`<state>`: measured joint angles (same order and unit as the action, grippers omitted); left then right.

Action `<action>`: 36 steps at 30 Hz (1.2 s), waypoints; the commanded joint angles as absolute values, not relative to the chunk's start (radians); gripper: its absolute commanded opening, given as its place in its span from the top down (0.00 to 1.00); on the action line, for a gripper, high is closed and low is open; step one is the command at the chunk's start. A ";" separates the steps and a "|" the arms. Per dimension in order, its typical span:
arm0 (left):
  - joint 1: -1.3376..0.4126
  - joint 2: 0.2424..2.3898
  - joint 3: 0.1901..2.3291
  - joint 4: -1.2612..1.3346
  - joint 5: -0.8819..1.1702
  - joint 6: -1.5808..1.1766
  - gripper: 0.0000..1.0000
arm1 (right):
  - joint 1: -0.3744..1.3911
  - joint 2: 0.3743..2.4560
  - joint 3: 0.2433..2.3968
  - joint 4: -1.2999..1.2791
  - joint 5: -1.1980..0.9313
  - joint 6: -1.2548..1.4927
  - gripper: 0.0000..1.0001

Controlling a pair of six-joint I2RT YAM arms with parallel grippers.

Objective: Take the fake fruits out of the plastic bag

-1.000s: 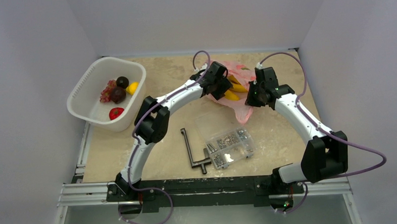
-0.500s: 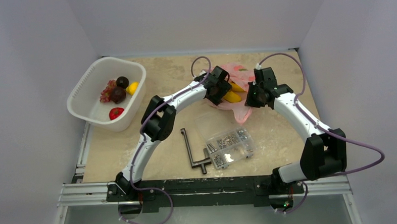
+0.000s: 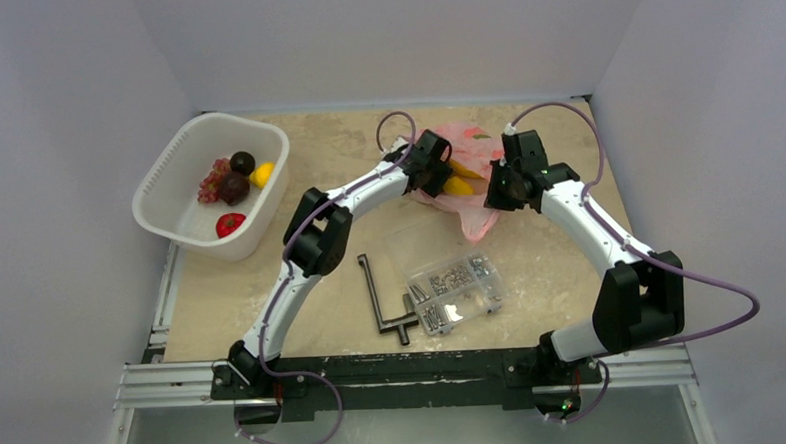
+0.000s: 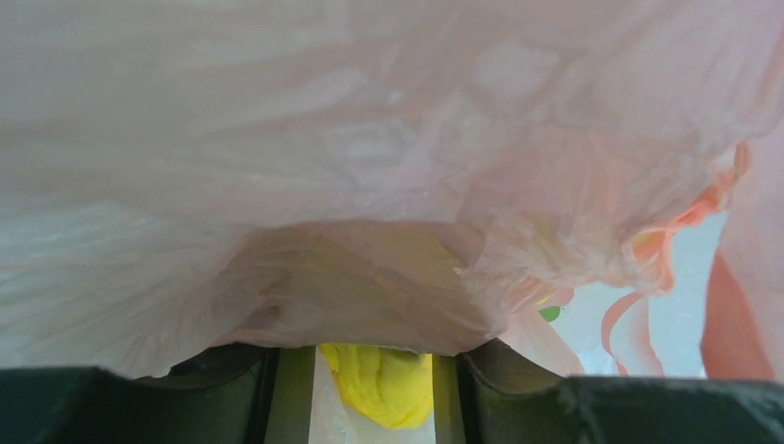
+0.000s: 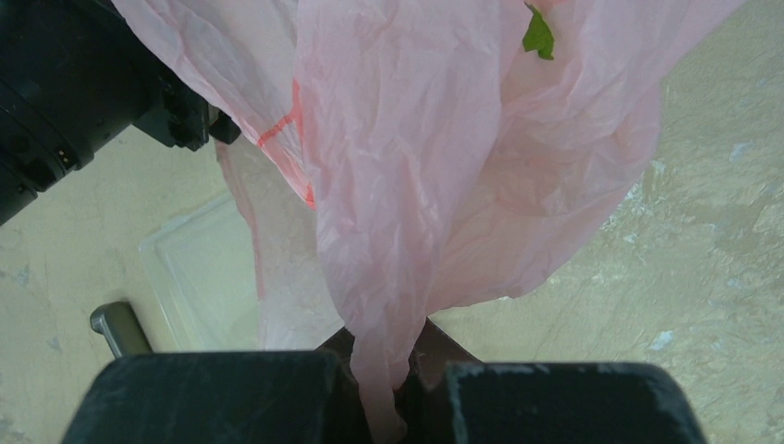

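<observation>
While R tool (image 5: pixel 384 370) pinches 1 pink bag (image 5: pixel 444 185), L tool (image 4: pixel 365 375) gapes, 1 yellow fruit (image 4: pixel 384 393) between.

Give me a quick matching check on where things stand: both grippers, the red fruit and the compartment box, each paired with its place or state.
Things:
1. left gripper
2. right gripper
3. red fruit
4. compartment box

Places or states:
A. lying in the white basket
B. shut on a fold of the pink bag
C. beside the black T-handle tool
D. open inside the bag, a yellow fruit between its fingers

Pairs: 1-D, 2-B, 3-A, 4-C
</observation>
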<state>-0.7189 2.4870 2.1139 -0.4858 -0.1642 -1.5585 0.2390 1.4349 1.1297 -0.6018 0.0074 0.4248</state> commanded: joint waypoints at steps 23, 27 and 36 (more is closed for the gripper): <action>-0.651 2.178 1.876 -0.096 0.144 -1.412 1.00 | 0.186 1.426 1.086 -0.559 0.009 0.431 1.00; -0.653 2.214 1.875 -0.133 0.128 -1.402 0.97 | 0.186 1.440 1.122 -0.566 0.002 0.415 1.00; -0.618 2.401 1.975 -0.173 0.175 -1.389 0.86 | 0.186 1.470 1.172 -0.584 -0.025 0.401 1.00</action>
<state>-0.6430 2.3363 1.9320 -0.1535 0.1280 -1.4071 0.1867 1.4551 1.1172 -0.5827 -0.0040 0.4217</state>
